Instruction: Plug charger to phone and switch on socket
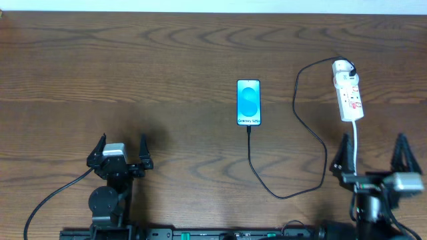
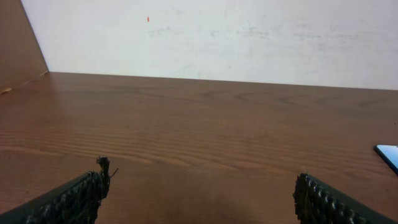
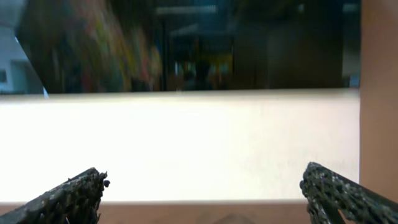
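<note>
The phone (image 1: 248,102) lies flat mid-table, blue screen up. The thin black charger cable (image 1: 293,193) runs from the phone's near end, loops toward the front, then up to the far end of the white socket strip (image 1: 348,98) at the right. The plug tip sits at the phone's bottom edge. My left gripper (image 1: 121,152) is open and empty at the front left, far from the phone. My right gripper (image 1: 372,155) is open and empty at the front right, just in front of the socket's white cord. A corner of the phone shows in the left wrist view (image 2: 390,155).
The wooden table (image 1: 133,73) ends at a white wall (image 2: 217,37) at the back. The socket's white cord (image 1: 357,150) runs toward my right arm. A thick black robot cable (image 1: 53,197) trails off the front left.
</note>
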